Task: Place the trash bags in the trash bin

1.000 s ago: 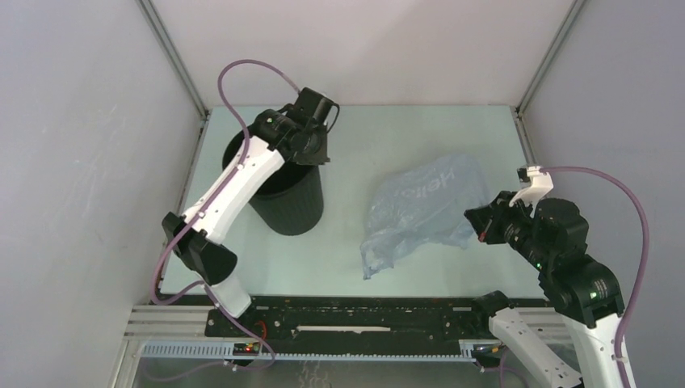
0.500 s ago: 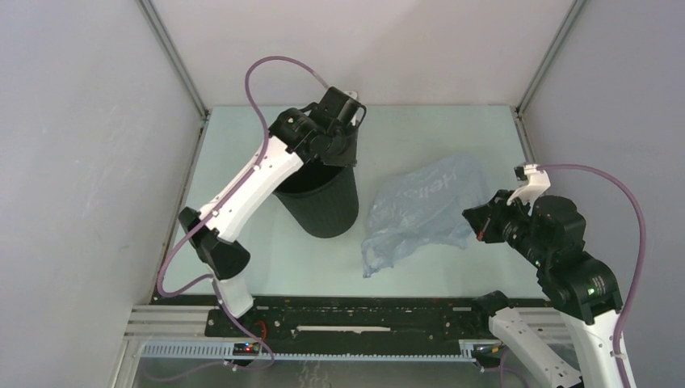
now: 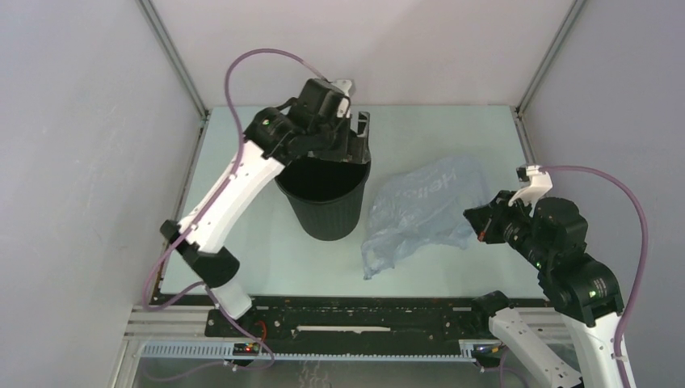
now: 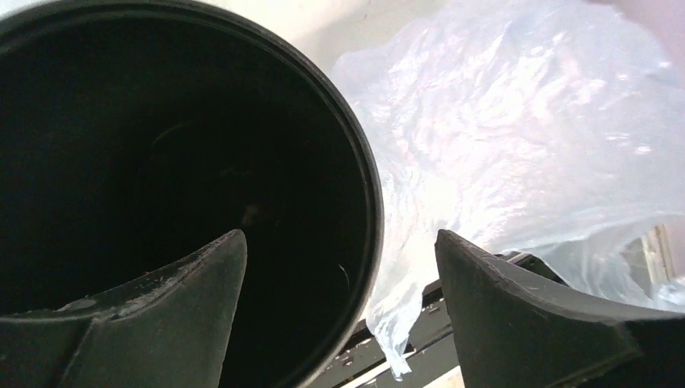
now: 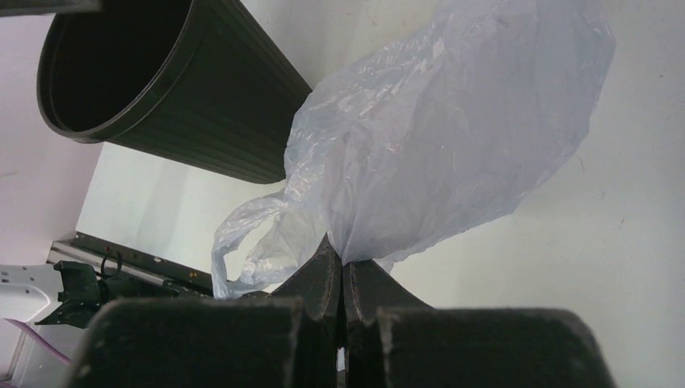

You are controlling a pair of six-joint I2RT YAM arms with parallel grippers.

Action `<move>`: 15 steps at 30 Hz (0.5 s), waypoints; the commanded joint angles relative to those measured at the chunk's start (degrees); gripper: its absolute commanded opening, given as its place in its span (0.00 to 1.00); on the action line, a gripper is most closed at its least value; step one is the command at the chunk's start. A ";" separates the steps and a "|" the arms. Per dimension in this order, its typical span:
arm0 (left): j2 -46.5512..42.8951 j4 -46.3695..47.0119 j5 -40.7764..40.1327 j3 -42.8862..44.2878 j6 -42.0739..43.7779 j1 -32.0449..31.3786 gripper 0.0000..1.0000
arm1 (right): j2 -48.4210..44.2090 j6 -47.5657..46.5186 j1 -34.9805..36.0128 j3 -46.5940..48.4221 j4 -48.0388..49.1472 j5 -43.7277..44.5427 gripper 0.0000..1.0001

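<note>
In the last second the trash bin point(image 3: 327, 212) has been carried from the left part of the desk point(image 3: 436, 129) toward the middle, and now it stands just beside the trash bag point(image 3: 424, 202), the wall of the bin almost touching the film. The left jaws, which were closed on the far rim during this move, have now spread wide; the left wrist view shows one finger over the dark inside and the other outside, with the rim between them and seemingly free. The right jaws are pressed together and pinch a gathered edge of the bag, which hangs from them above the desk, still outside the bin. I judge that the bin is now placed within reach, so the next step is probably lifting the bag over the mouth.
</note>
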 commanded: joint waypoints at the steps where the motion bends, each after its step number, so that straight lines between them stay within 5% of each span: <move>1: -9.38 2.01 -0.56 3.06 2.47 -0.97 0.92 | 0.77 0.41 -0.21 1.90 1.85 -0.32 0.00; 5: -17.30 5.46 -2.00 -4.93 3.38 -4.32 0.93 | 1.15 0.41 -0.21 2.01 2.47 -0.21 0.00; 12: -35.38 24.76 -4.21 -40.58 -4.24 -16.33 0.96 | 4.15 0.50 -0.22 2.02 4.88 0.10 0.00; 15: -37.77 27.29 -8.56 -48.27 -7.47 -21.28 0.97 | 5.00 0.69 -0.24 1.99 6.35 0.10 0.00</move>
